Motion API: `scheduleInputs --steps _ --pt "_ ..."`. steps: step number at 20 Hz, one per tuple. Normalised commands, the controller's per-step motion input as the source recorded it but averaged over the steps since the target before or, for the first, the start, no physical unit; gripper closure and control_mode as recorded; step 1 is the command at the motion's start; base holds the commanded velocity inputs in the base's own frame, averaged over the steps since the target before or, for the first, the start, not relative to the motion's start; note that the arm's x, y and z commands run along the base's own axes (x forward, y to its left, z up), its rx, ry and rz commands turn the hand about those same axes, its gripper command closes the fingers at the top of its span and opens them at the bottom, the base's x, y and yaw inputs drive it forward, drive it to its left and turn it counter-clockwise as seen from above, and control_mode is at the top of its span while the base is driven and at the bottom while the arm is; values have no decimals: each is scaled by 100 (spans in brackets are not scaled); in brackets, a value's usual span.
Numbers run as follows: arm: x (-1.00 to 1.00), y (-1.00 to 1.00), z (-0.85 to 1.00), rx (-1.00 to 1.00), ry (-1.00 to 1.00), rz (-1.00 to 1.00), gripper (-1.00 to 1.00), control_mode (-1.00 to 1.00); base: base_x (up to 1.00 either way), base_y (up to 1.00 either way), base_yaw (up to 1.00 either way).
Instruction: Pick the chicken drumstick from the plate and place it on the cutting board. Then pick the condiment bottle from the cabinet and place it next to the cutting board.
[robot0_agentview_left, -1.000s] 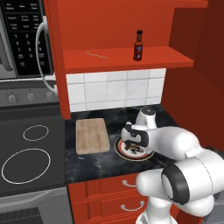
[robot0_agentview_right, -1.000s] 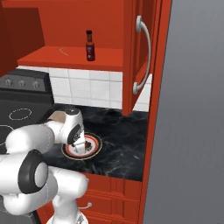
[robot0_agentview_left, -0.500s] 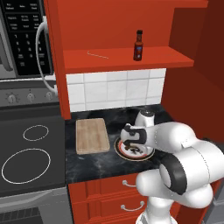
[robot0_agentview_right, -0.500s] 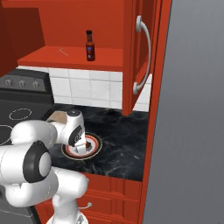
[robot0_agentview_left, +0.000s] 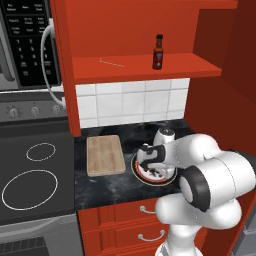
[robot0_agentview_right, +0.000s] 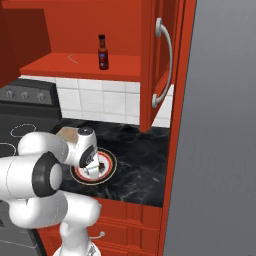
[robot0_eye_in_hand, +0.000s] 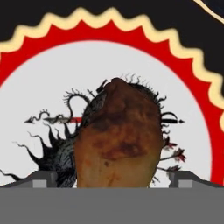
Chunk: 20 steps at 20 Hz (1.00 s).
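The golden-brown chicken drumstick (robot0_eye_in_hand: 118, 135) lies in the white middle of the plate (robot0_eye_in_hand: 39, 87), over its dark mottled pattern. My gripper (robot0_eye_in_hand: 113, 177) hangs low over it and is open, with one fingertip (robot0_eye_in_hand: 43, 177) on each side of the meat and a gap between each tip and the meat. The plate (robot0_agentview_left: 145, 178) sits on the dark counter under my hand (robot0_agentview_left: 150, 162). Just left of the plate lies the tan cutting board (robot0_agentview_left: 105, 155). The condiment bottle (robot0_agentview_left: 158, 52) stands upright on the red cabinet shelf (robot0_agentview_left: 125, 67) above.
A stove (robot0_agentview_left: 30, 175) with ring burners is left of the board, with a microwave (robot0_agentview_left: 25, 40) above it. The open cabinet door (robot0_agentview_right: 160, 60) hangs over the counter's right part. A grey wall (robot0_agentview_right: 220, 150) bounds the right. Red drawers (robot0_agentview_left: 130, 220) run below the counter.
My hand has sunk a little lower over the plate, closing in around the drumstick. The board and bottle have not moved.
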Motion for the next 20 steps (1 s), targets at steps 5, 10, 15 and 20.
scheduleInputs --steps 5,10,15,20 --pt "15 0 -2 0 9 0 -100 -100 0 0 0" --pt "15 0 -5 0 10 0 -100 -100 0 0 0" --pt "12 1 -7 0 8 0 100 -100 0 0 0" --pt "1 1 -2 0 0 0 100 -100 0 0 0"
